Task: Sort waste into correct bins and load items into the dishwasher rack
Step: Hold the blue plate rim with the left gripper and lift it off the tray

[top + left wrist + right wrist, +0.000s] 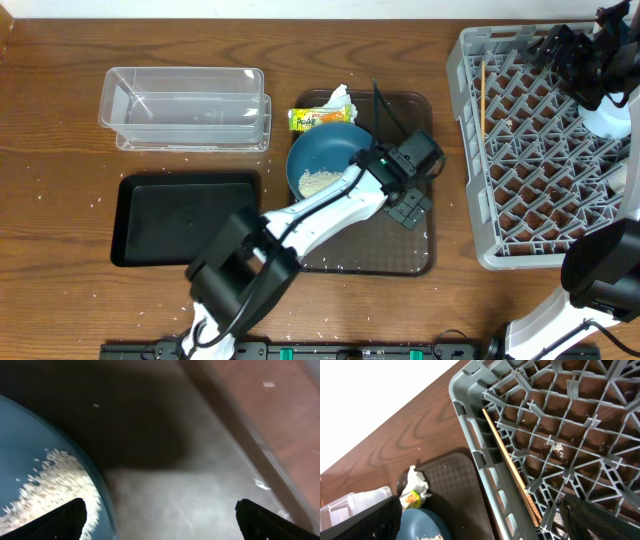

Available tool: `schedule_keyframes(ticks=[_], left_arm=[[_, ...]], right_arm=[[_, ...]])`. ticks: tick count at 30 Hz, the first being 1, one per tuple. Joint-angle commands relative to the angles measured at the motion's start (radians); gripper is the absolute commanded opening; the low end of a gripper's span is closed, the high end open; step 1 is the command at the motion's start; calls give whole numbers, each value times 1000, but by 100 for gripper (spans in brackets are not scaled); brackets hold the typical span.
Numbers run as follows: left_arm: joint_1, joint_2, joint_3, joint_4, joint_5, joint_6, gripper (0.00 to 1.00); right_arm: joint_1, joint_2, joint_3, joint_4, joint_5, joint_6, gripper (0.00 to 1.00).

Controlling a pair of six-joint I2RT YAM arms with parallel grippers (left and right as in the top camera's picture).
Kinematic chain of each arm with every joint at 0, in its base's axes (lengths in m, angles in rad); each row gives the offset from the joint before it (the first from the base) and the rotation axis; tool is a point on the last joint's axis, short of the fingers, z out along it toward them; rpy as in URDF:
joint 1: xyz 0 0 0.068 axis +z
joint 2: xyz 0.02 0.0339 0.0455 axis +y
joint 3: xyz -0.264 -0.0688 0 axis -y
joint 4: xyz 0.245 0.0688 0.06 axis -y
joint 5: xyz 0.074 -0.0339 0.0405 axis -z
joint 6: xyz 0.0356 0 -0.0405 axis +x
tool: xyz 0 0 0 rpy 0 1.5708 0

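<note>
Dishwasher rack (545, 150) — the grey lattice crate — fills the right side of the overhead frame, its grid facing up to take items. The dark brown serving tray (410, 255) lies at centre frame, seemingly as a staging spot. The black tray (185, 215) at lower left and the clear tub (185, 108) at upper left sit beside it, within reach for the waste. The dark-blue dish (325, 160) rests mouth up on the serving tray's upper left part, so the rice (318, 182) stays heaped inside. A wooden chopstick (483, 100) lies in the rack close along its left wall, long axis running top to bottom of the frame — kept there by the pegs, I judge. The wrapper (318, 119) and tissue (337, 98) lie just above the dish. The left gripper (160, 525) hovers over the tray floor just right of the dish rim, jaws spread and empty. The right gripper (480, 520) hangs over the rack's upper part, likewise released.
</note>
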Motion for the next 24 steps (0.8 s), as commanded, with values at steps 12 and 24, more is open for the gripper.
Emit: schedule_keyframes(ticks=[12, 24], left_arm=[[4, 83, 1, 53, -120, 12, 59], [4, 82, 1, 53, -187, -56, 22]], right_arm=[[4, 6, -2, 0, 0, 10, 99], [4, 6, -2, -1, 0, 10, 99]])
